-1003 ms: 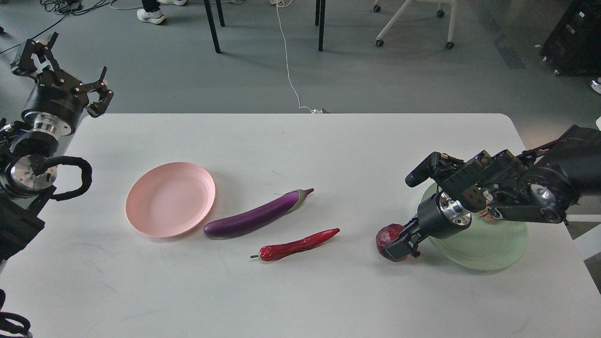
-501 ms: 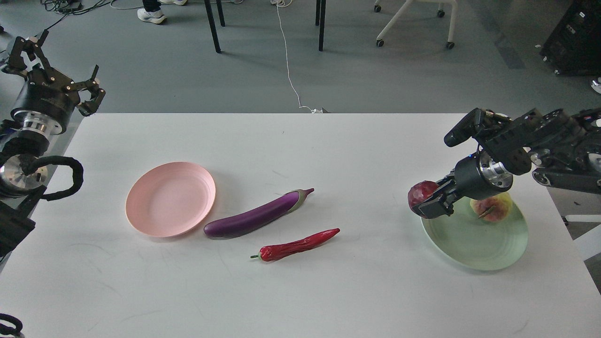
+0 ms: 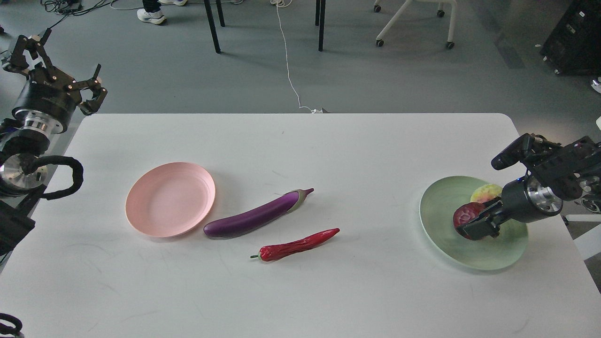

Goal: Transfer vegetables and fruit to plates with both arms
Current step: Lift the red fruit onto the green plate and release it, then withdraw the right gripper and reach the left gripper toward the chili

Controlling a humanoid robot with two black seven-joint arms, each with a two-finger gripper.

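Note:
My right gripper [image 3: 474, 225] is shut on the dark red pomegranate [image 3: 466, 214] and holds it over the pale green plate [image 3: 441, 230] at the right. The yellow-green ball [image 3: 486, 192] lies on that plate, partly hidden behind the gripper. The purple eggplant [image 3: 256, 214] and the red chili pepper [image 3: 298, 245] lie on the table's middle. The pink plate [image 3: 170, 198] sits empty left of the eggplant. My left gripper [image 3: 58, 63] is open and empty, raised off the table's far left corner.
The white table [image 3: 300, 291] ends just right of the green plate. Beyond its far edge are a grey floor, a white cable [image 3: 287, 61], table legs [image 3: 212, 28] and a rolling chair [image 3: 413, 23].
My right gripper lifted the pomegranate from the table left of the green plate and carried it right, over the plate. My left arm barely moved.

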